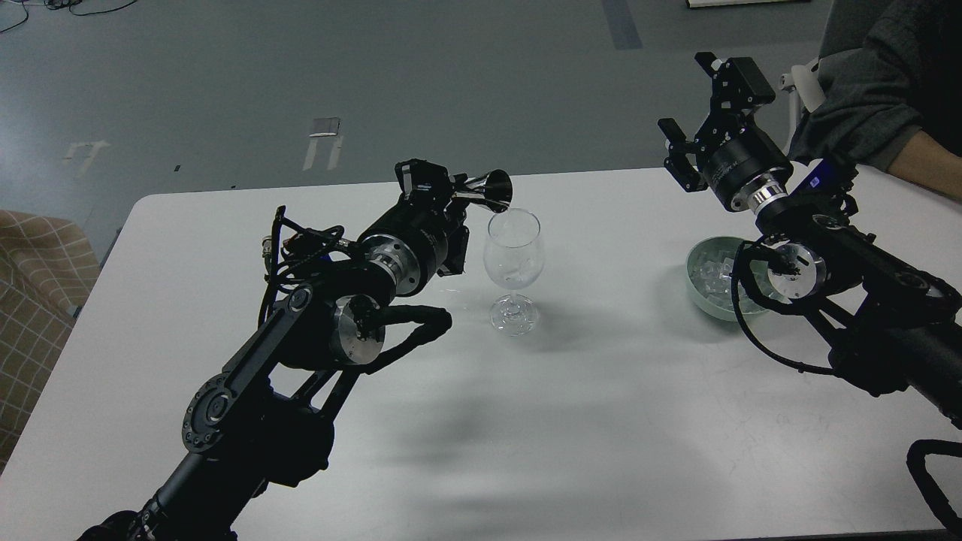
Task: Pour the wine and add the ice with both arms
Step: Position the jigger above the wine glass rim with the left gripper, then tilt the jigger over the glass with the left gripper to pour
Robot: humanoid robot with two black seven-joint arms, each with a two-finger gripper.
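A clear stemmed glass stands upright mid-table. My left gripper is shut on a small shiny metal measuring cup, tipped on its side with its mouth just over the glass's left rim. A little clear wine lies in the bottom of the glass, hardly visible. My right gripper is open and empty, raised above the table's far right. A pale green bowl holds several clear ice cubes below my right arm, partly hidden by it.
A person's grey-sleeved arm reaches in at the top right, close behind my right gripper. The white table's far edge runs just behind the glass. A checked cloth lies off the table's left side.
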